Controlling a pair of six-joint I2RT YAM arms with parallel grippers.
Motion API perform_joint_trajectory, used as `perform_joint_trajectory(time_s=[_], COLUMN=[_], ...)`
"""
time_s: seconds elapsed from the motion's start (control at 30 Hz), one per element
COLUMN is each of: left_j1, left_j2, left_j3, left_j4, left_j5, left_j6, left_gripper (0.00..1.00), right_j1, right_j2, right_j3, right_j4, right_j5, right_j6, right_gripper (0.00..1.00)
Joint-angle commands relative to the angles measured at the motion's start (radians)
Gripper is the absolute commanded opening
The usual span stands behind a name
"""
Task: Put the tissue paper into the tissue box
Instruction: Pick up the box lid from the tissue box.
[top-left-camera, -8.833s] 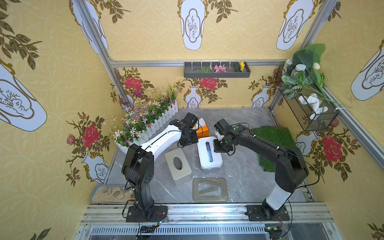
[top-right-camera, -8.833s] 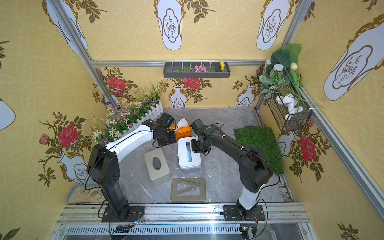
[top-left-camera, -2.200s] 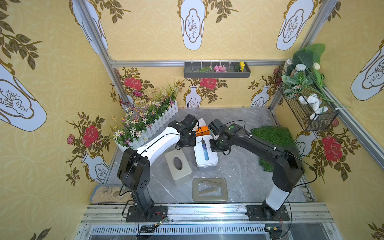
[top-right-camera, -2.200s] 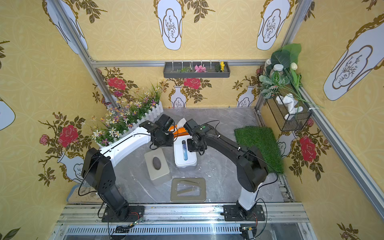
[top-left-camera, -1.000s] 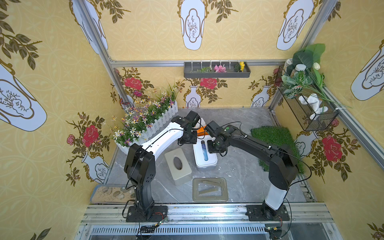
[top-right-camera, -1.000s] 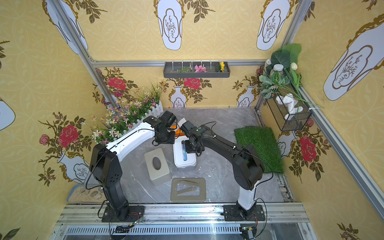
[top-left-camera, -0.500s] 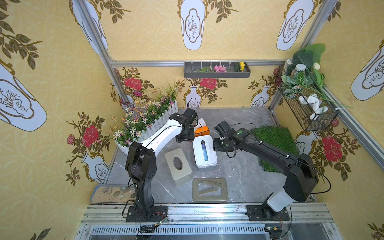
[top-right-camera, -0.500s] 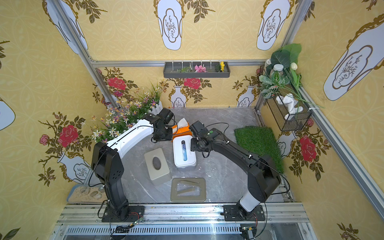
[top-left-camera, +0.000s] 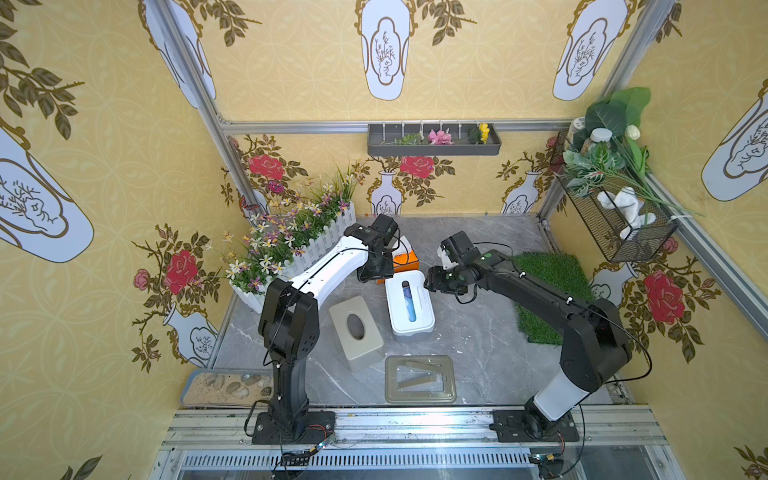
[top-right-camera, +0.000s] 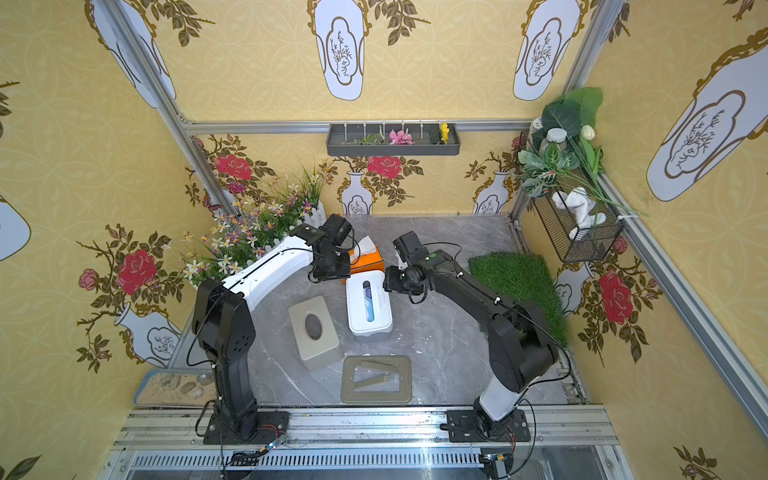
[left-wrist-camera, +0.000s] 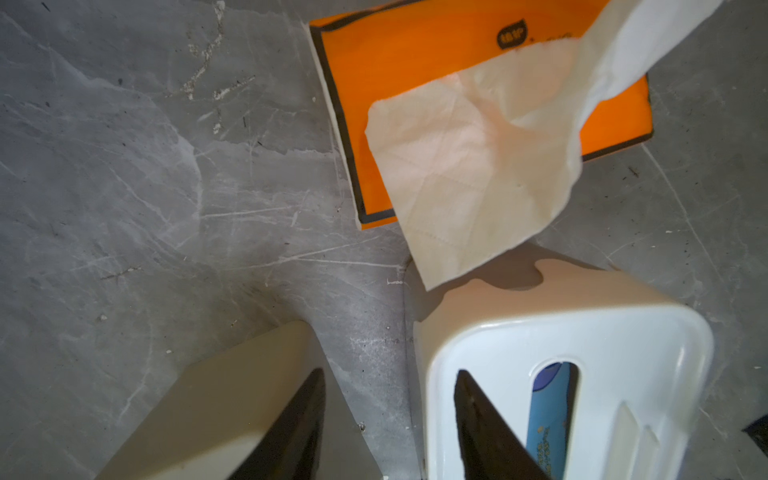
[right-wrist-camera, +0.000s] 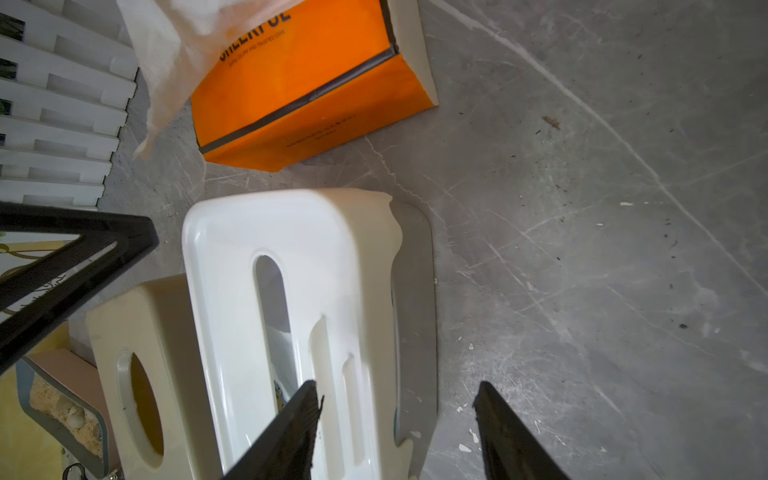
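Left claw (left-wrist-camera: 388, 372) and right claw (right-wrist-camera: 397, 383) spread, empty, near white plastic tissue box (top-left-camera: 422, 318). Blue tissue pack (top-left-camera: 410, 305) visible inside. Advise withdrawing straight upward without nudging it.

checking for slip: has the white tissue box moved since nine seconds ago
Yes, the white tissue box has slid left toward the beige box, off-centre from the grey frame.

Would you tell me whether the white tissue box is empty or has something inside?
Not empty: a blue pack shows through the top slot of the white tissue box in both top views.
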Motion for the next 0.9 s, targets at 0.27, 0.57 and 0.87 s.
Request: perform_joint_trajectory(time_s=[0.27, 0.57, 0.87], left_j1=[0.000, 0.000, -0.005], left_j2=[-0.071, -0.098, -0.104], left_j3=[-0.075, -0.094, -0.112], left_j4=[0.078, 0.082, 0.093], left_j5=[-0.049, -0.023, -0.004], left_j6=[0.029, 0.062, 0.079], left_gripper=[0.53, 0.53, 0.53], right_j1=[0.068, 0.141, 0.186], right_j2=[0.078, 0.121, 0.163], right_j3=[0.119, 0.167, 0.207], right_j4=[-0.120, -0.223, -0.288], right_j5=[0.012, 0.150, 0.237], right_j6=[-0.039, -0.020, -0.005], right_gripper=[0.60, 0.52, 0.44])
